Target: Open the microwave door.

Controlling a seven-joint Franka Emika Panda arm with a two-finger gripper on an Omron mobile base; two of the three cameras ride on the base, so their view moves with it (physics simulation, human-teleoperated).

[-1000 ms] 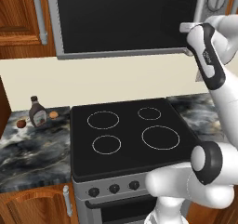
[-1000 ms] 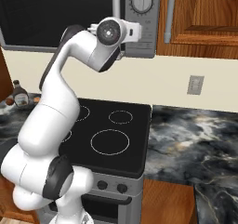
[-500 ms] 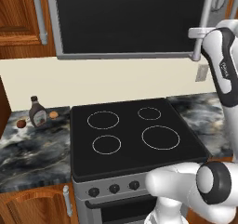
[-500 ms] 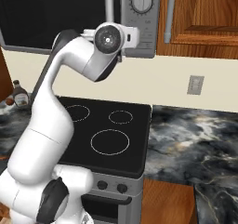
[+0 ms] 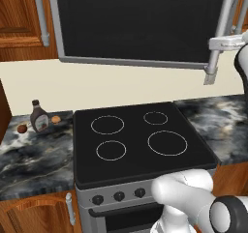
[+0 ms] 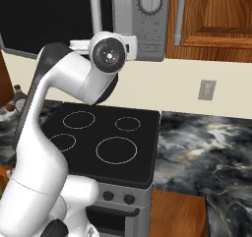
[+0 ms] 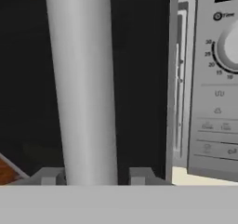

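Gripper (image 7: 89, 177) straddles door handle (image 7: 82, 83); finger contact hidden at frame edge.

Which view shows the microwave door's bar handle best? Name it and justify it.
The hand view: the handle stands large and upright, rising between the claw fingertips. In the left base view the handle is a thin bar at the door's right edge, partly behind the arm. In the right base view the handle rises above the wrist.
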